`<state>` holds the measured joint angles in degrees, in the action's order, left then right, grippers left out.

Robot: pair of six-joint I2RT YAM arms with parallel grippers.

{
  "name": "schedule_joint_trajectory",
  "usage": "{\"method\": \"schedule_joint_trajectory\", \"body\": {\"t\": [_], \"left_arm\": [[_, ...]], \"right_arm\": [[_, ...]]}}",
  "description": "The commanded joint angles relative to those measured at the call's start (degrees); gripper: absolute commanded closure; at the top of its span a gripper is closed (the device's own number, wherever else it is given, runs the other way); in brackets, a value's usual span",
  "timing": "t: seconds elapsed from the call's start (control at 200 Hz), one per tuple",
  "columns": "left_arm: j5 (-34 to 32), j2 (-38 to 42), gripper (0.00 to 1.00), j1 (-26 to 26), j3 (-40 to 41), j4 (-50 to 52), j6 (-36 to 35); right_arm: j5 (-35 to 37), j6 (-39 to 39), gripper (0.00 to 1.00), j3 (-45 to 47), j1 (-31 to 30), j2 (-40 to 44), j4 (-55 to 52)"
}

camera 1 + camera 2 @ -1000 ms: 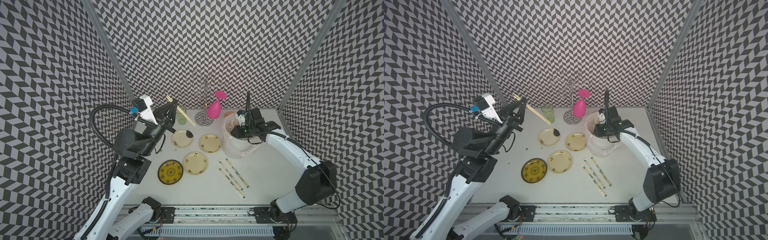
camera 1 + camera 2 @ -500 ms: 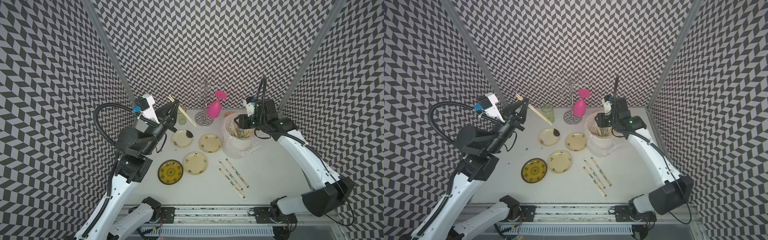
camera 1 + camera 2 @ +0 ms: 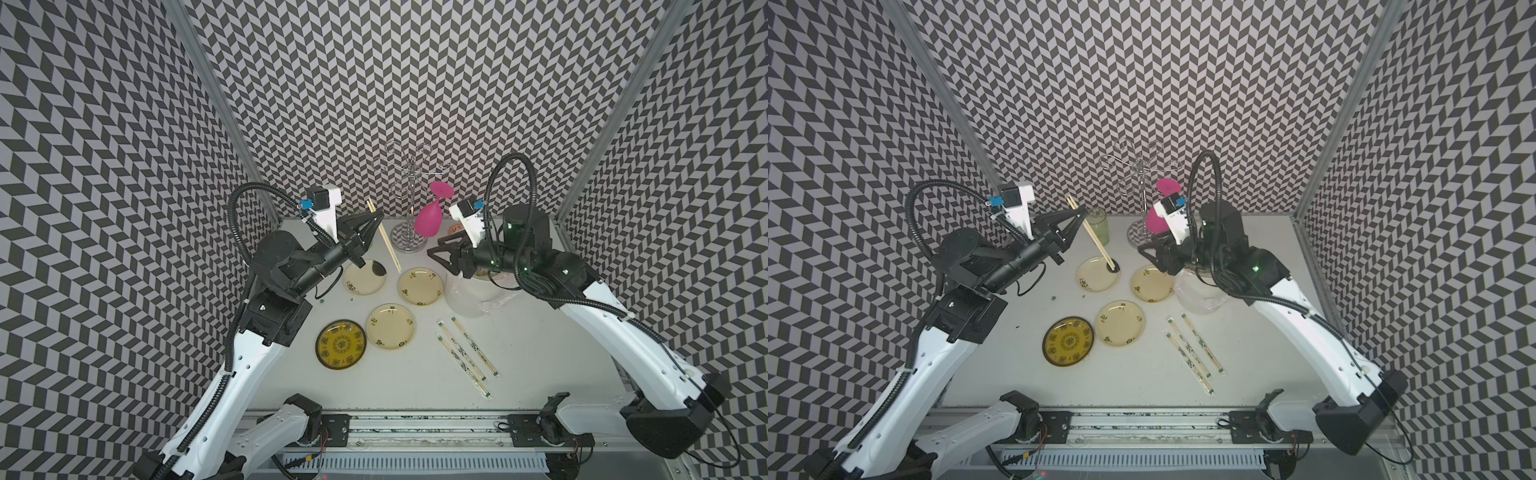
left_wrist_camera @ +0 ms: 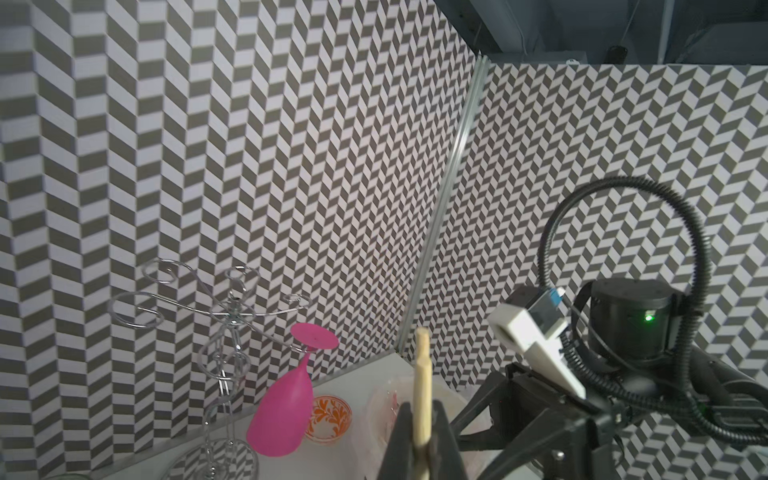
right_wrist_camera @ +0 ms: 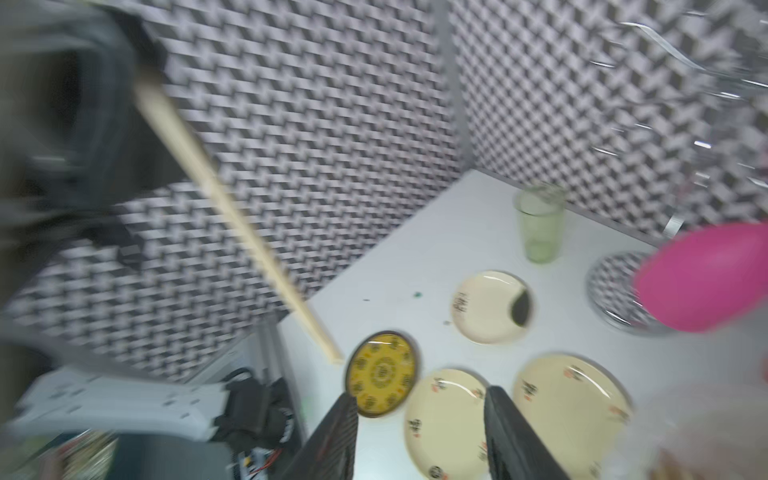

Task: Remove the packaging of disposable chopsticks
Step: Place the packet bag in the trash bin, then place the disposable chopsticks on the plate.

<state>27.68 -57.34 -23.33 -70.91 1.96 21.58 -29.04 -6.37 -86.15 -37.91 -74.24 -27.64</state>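
My left gripper (image 3: 376,216) (image 3: 1081,212) is raised over the back left of the table, shut on a bare pair of disposable chopsticks (image 3: 384,237) (image 3: 1096,241) that slants down over a cream plate. In the left wrist view the pale sticks (image 4: 422,386) stand out between the shut jaws (image 4: 422,449). My right gripper (image 3: 435,246) (image 3: 1142,249) hovers at the white bucket's (image 3: 469,297) left rim, open and empty (image 5: 419,397). Three pairs still in their packaging (image 3: 467,355) (image 3: 1192,353) lie side by side on the table at the front right.
Three cream plates (image 3: 420,286) (image 3: 365,277) (image 3: 390,326) and a yellow plate (image 3: 340,343) fill the table's middle. At the back stand a wire glass rack (image 3: 409,195) with a pink glass (image 3: 430,216), a green cup (image 3: 1098,226) and a small orange-patterned bowl (image 4: 328,417).
My right gripper has come up out of the bucket, opened, and swung left toward the left gripper. The left arm has shifted only slightly, still holding the chopsticks.
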Motion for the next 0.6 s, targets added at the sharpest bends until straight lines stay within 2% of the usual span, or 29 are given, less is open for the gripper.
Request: {"method": "schedule_joint_trajectory", "body": {"t": [0.0, 0.085, 0.235, 0.401, 0.491, 0.591], "left_arm": [[15.7, 0.7, 1.0, 2.2, 2.1, 0.3, 4.0], [21.5, 0.6, 1.0, 3.3, 4.5, -2.7, 7.0], [27.3, 0.5, 1.0, 3.5, 6.3, -6.5, 9.9], [28.6, 0.7, 1.0, 3.5, 6.3, -7.3, 10.9], [28.8, 0.7, 1.0, 3.5, 6.6, -8.3, 11.9], [28.5, 0.6, 1.0, 3.5, 6.7, -8.4, 12.0]], "right_arm": [[-11.9, 1.6, 0.49, 2.4, -2.6, 1.1, 12.5], [-14.6, 1.3, 0.49, 3.4, -4.5, 0.5, 14.7], [-12.4, 1.0, 0.49, 3.6, -6.9, -1.0, 13.8], [-8.4, 0.8, 0.51, 4.4, -8.7, -1.6, 13.0], [-9.5, 0.6, 0.53, 4.7, -9.3, -2.2, 12.9], [-11.0, 0.2, 0.6, 5.1, -10.1, -2.8, 13.1]]}}
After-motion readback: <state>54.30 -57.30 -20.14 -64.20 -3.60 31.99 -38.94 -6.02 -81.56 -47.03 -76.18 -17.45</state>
